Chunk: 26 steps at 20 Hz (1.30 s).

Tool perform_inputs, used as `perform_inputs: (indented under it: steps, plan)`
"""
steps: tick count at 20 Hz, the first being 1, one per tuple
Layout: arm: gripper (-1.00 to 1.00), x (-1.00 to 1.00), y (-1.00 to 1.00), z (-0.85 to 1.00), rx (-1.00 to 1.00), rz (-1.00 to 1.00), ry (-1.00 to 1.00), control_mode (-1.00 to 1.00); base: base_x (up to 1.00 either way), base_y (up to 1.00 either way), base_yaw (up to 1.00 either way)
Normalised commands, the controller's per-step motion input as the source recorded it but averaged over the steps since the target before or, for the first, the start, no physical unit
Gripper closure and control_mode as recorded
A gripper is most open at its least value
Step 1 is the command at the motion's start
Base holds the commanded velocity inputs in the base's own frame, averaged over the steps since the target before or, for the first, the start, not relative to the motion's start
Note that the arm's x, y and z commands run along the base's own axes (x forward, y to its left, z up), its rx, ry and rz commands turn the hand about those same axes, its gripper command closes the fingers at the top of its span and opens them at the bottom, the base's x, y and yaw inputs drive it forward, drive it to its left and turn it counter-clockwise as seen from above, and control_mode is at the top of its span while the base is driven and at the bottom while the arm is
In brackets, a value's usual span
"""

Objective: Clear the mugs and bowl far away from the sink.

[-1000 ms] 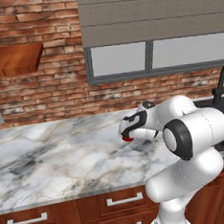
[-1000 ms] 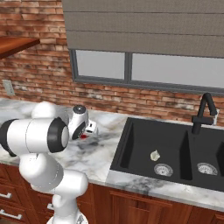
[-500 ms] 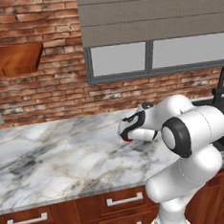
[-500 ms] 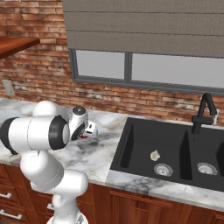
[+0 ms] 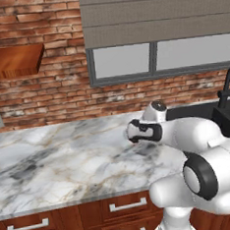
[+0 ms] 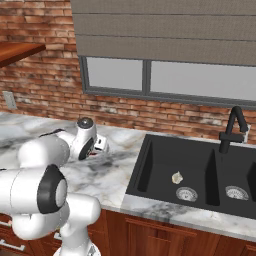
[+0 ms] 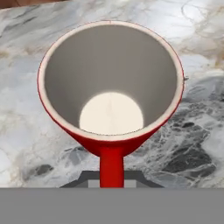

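No legible text, label, brand, number or sign appears on any surface: the glossy red mug with pale inside (image 7: 111, 87) and the grey-veined marble counter (image 5: 57, 161) bear none.

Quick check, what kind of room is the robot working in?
A home-style kitchen, it seems: a marble counter holds a black two-basin sink with a tall faucet, over wooden drawers and below a brick wall.
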Motion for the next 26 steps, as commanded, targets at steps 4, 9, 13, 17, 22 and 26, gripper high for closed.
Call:
perform_inputs:
  steps: [4,9,13,17,22,26]
  plan:
    - [1.0,-0.9,-0.02,1.0,0.0,-0.04,-0.01,-1.0,0.0,0.0,0.0]
    - [1.0,-0.7,-0.15,1.0,0.0,-0.19,0.25,-1.0,0.0,0.0,0.0]
    - [1.0,-0.7,-0.23,1.0,-0.01,-0.15,0.13,-1.0,0.0,0.0,0.0]
    - [1.0,-0.7,-0.17,0.99,-0.03,-0.01,-0.04,-1.0,0.0,0.0,0.0]
    - [1.0,-0.54,0.0,0.97,-0.13,0.2,-0.13,-1.0,0.0,0.0,0.0]
    - [1.0,-0.36,0.0,0.93,-0.07,0.22,-0.01,-1.0,0.0,0.0,0.0]
